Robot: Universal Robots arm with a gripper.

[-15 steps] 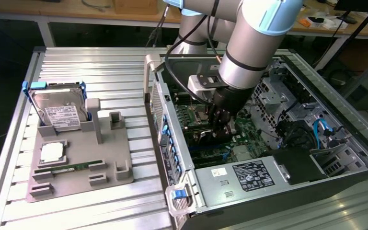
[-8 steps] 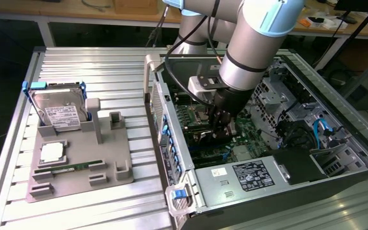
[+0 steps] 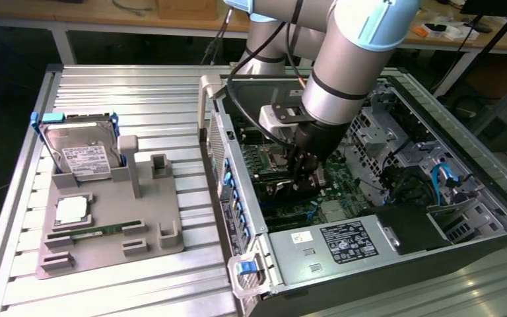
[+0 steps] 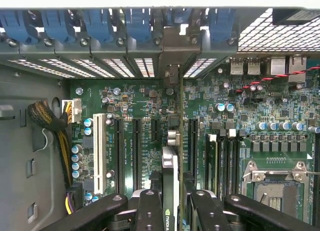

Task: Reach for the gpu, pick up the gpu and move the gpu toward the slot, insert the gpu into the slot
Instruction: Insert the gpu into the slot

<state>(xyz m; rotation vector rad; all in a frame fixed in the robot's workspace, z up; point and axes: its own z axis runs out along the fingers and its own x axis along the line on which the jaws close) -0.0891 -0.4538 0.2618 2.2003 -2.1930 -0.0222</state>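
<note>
- Desk [image 3: 103, 290]: ribbed metal top, carrying a grey fixture tray [image 3: 103, 224] at the exterior view's left and an open computer case [image 3: 465, 218] at its right.
- Hard drive [image 3: 82, 152]: silver box standing on edge in the tray's blue-clipped cradle, apparently parked there as a spare part.
- Memory stick [image 3: 90, 231]: small green strip standing on its long edge in the tray's slotted holders, well apart from the arm.
- Robot arm [image 3: 350, 59]: grey with pale blue joint caps, reaching down into the case over the motherboard [image 4: 150, 103].
- Tool [image 4: 171, 201]: black fingers [image 4: 149, 211] closed narrowly on the gpu [image 4: 170, 176], one each side of the card, gripping its upper edge so the contact edge faces the board.
- Gpu: seen edge-on in the wrist view as a thin dark card with a green-lettered label, held upright between the fingers. Its long axis runs parallel to the expansion connectors, and its silver bracket [image 4: 176, 56] points toward the case's rear wall with the blue retainer clips [image 4: 137, 23].
- Slot: judged to lie directly beneath the card, hidden by it; neighbouring dark connectors [image 4: 136, 151] and a white connector [image 4: 98, 153] flank it.
- Stage, as a judgement: the card appears lined up over the slot, or partly pressed in; full seating cannot be told.
</note>
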